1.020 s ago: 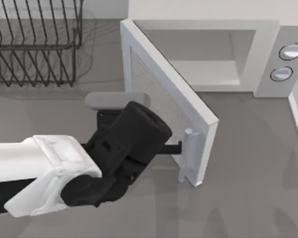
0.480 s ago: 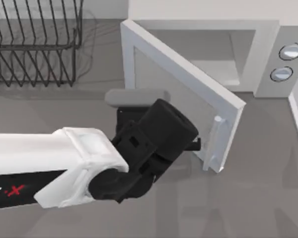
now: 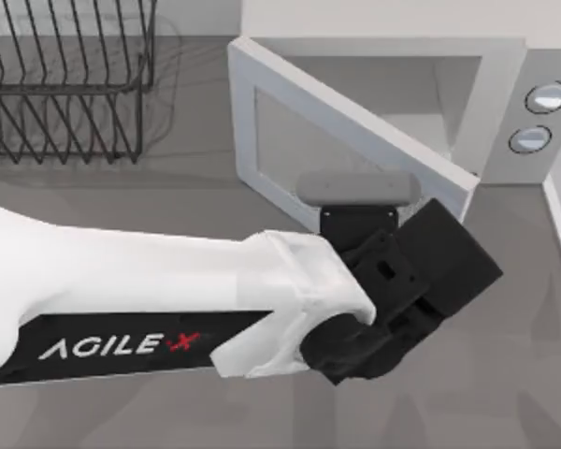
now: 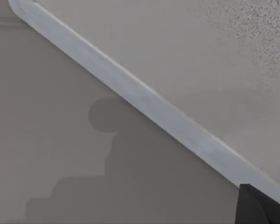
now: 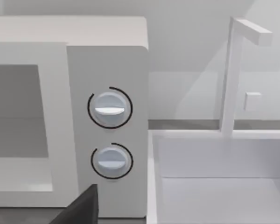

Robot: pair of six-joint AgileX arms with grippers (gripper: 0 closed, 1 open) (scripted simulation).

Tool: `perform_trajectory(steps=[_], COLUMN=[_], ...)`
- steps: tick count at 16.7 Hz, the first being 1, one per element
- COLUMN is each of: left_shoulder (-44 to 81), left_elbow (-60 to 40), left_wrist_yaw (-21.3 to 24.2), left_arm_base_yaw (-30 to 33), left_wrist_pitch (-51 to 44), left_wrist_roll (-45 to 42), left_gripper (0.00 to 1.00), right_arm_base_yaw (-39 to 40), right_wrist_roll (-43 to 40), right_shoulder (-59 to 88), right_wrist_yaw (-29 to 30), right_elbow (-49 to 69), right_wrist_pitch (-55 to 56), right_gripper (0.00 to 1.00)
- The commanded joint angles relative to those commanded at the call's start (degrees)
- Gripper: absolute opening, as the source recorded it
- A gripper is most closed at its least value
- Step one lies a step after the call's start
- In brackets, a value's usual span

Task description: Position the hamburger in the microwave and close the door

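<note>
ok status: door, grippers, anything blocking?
Left arm pushing the door, now partly shut. Microwave cavity part open. Wire rack far left, clear of swing.

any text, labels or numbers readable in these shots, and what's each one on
"AGILE X", in white letters with a red X, on the black band along the left arm in the top view.
The microwave shows two dials with no readable marks or numbers around them.

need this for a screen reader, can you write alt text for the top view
Seen from above, the left arm reaches across the grey table with its black wrist against the microwave's white door, which stands partly open, angled toward the cavity. Two round dials sit on the microwave's side panel, and a black wire rack stands at the table's far left.
</note>
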State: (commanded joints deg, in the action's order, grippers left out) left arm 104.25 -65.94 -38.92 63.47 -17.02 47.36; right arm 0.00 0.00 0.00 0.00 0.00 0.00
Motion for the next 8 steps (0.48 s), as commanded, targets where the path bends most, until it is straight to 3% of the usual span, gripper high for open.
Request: perform_trajectory(steps=[8], left_shoulder=[2.8], left_elbow=[-3.8], left_wrist_yaw=[-0.2], left_arm_base_yaw=[1.2], left_wrist_pitch=[-2.0], left_wrist_roll=[0.9], left_gripper=[0.00], right_arm_base_yaw=[0.0], right_wrist_roll=[0.0], right_shoulder=[0.0], right_wrist_yaw=[0.0], right_elbow=[0.0], right_wrist_pitch=[0.0], right_gripper=[1.00])
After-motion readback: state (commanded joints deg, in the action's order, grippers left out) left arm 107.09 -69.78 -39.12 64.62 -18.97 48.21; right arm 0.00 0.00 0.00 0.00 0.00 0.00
